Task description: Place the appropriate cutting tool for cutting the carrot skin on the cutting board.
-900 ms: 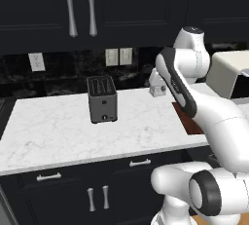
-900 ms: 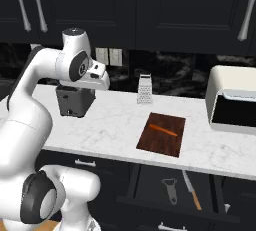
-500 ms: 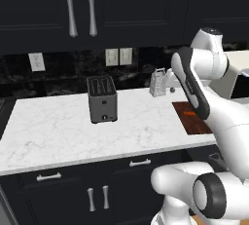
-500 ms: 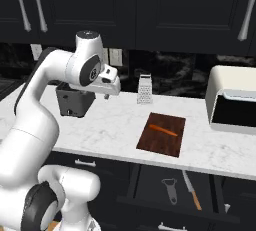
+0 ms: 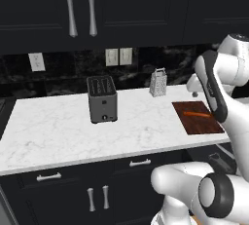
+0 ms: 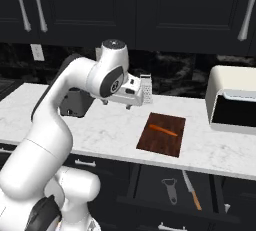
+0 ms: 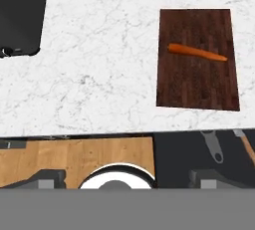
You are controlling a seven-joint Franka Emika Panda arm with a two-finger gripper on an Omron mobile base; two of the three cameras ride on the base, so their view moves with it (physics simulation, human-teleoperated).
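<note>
You are in the approach step: the carrot (image 6: 163, 130) lies on the cutting board (image 6: 162, 134), while the peeler (image 6: 169, 186) rests in the open drawer (image 6: 175, 195) below — beside a knife (image 6: 190, 190). Next, lower the gripper (image 6: 135, 93) toward the peeler; its fingers are wide open.

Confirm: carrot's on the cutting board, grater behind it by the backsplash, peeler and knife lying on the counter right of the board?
Not quite. The carrot does lie on the cutting board, with the grater behind by the backsplash. But the peeler and knife aren't on the counter; the right base view shows them in the open drawer below the board.
</note>
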